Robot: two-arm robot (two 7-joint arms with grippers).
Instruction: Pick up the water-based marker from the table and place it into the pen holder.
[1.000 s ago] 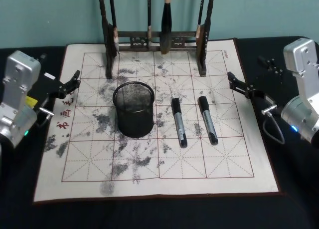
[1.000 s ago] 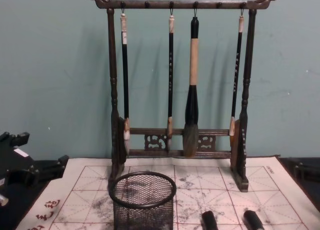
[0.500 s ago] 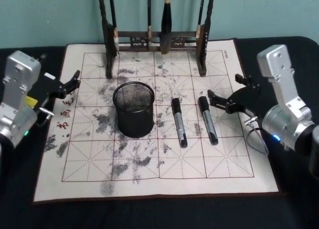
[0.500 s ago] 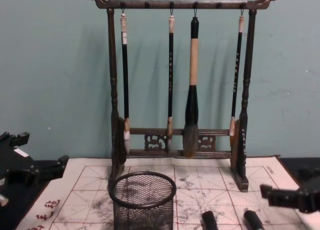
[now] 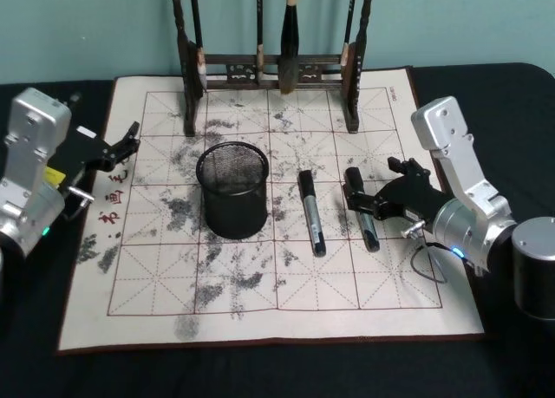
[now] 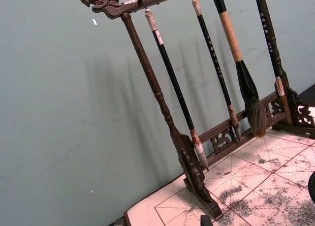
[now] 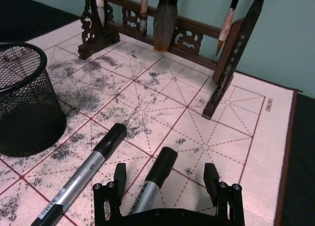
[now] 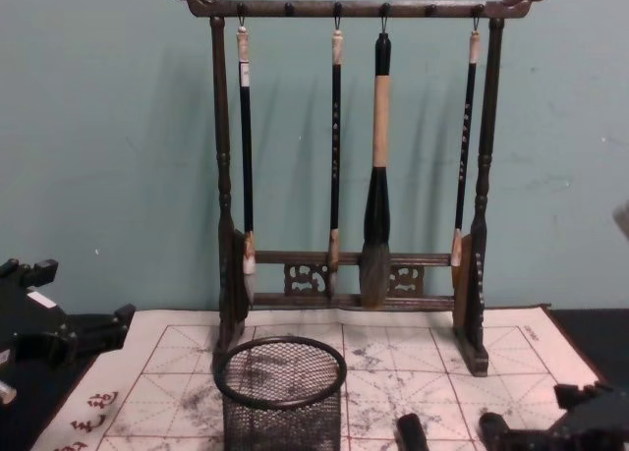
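Two silver arms with black grippers.
Each arm ends in a boxy silver-grey housing over a rounded metal joint with a small blue-green light. The right gripper (image 5: 357, 196) is matte black, its slim fingers (image 7: 119, 176) fixed by small bright screws at their bases, and a thin grey cable (image 5: 416, 257) loops just behind it. The left gripper (image 5: 128, 140) is black too, with a yellow label (image 5: 54, 178) behind it.

Right claw (image 7: 166, 175) wide astride marker (image 7: 153, 181)

Right hand (image 7: 165, 176) now astride right marker (image 7: 161, 168)
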